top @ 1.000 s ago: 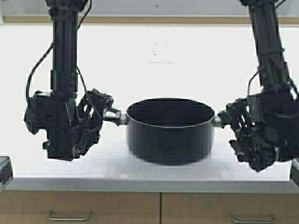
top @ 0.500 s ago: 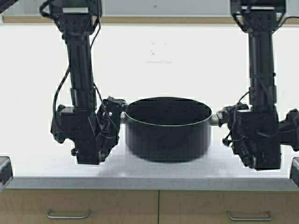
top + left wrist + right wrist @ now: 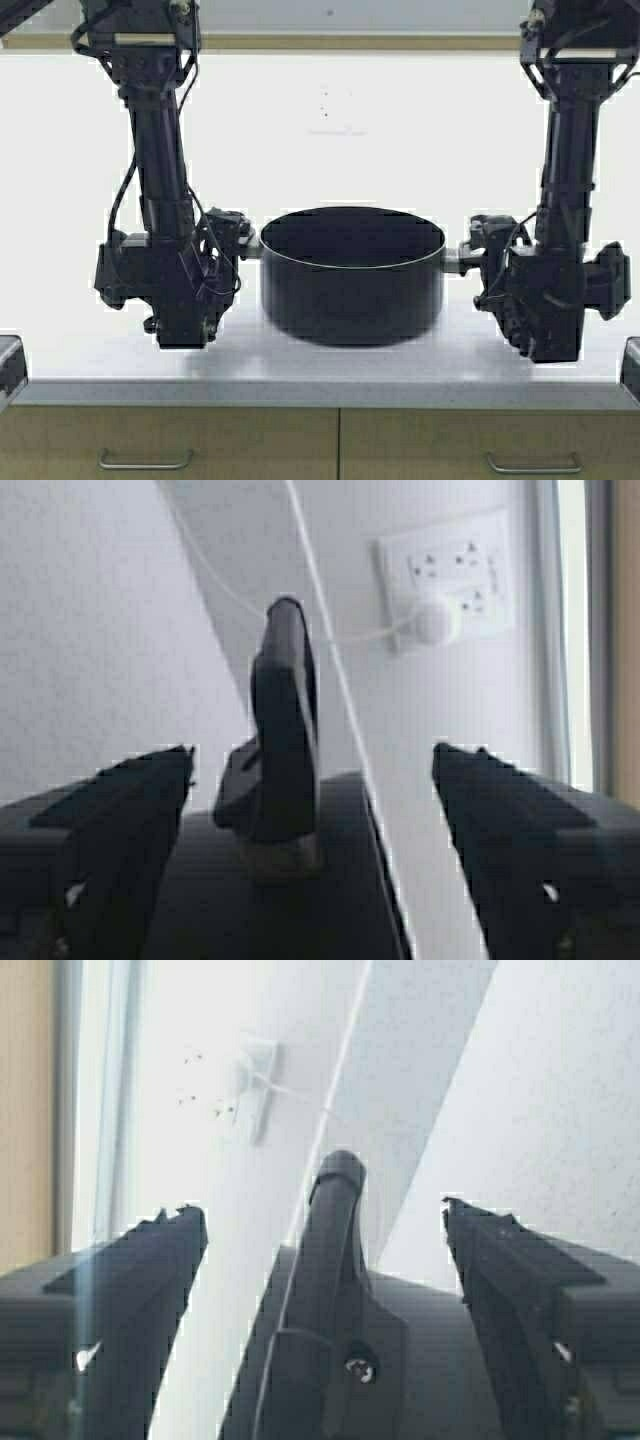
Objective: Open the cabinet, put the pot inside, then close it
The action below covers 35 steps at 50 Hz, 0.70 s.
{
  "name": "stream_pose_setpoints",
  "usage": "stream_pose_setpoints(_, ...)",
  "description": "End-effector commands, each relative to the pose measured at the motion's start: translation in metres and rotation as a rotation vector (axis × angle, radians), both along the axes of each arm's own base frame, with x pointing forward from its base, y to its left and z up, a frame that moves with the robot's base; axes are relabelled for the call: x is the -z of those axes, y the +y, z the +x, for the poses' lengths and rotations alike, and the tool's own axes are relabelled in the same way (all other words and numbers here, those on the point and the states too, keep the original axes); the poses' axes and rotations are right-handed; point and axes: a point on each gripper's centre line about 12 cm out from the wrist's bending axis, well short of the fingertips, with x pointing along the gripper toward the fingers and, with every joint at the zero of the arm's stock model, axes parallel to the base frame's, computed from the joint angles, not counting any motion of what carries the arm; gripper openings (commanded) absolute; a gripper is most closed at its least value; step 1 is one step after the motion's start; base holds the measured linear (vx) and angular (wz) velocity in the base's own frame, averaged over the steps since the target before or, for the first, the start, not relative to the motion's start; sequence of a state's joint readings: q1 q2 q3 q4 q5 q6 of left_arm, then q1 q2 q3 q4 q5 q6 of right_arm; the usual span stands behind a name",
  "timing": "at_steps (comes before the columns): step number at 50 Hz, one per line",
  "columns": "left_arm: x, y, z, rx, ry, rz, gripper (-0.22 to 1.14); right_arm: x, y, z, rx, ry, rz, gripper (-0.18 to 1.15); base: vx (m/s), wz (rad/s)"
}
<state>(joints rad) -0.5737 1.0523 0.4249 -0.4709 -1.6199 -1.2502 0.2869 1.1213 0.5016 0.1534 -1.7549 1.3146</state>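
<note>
Pot flanked by both grippers, neither yet closed on a handle

The pot [image 3: 352, 275] stood on the counter [image 3: 320, 375]; left gripper [image 3: 310, 865] and right gripper [image 3: 325, 1335] each straddled a loop handle, fingers spread and holding nothing, seemingly lined up for a level two-handed lift

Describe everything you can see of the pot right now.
The pot is wide, round and dark navy-black, with straight sides and a thin pale rim. It stands upright on the pale countertop, near the front edge, and its inside looks dark and empty. Each side carries a black loop handle on a silver bracket. The left gripper and right gripper each straddle a handle with fingers open, so nothing clamps it yet.
</note>
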Motion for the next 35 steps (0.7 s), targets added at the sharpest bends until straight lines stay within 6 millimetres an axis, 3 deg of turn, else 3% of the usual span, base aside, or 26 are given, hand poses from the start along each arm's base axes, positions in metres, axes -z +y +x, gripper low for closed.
stream_pose_setpoints(1,-0.009,-0.005,0.003,0.005,-0.033,-0.012,1.02,-0.005,0.001,0.005,-0.011,-0.017,0.006,1.02,0.01,0.03)
stream_pose_setpoints(26,-0.004,-0.01,0.02,0.0,-0.01,-0.032,1.02,0.002,0.005,0.013,-0.026,-0.022,0.013,0.98,0.0,0.0)
stream_pose_setpoints(31,-0.004,-0.011,0.021,0.0,-0.011,-0.034,1.0,0.003,0.007,0.01,-0.046,-0.015,0.012,0.86,0.0,0.0)
stream_pose_setpoints(35,-0.003,-0.011,0.022,0.002,-0.004,-0.033,0.94,0.005,0.008,0.01,-0.054,-0.003,0.01,0.65,0.0,0.0)
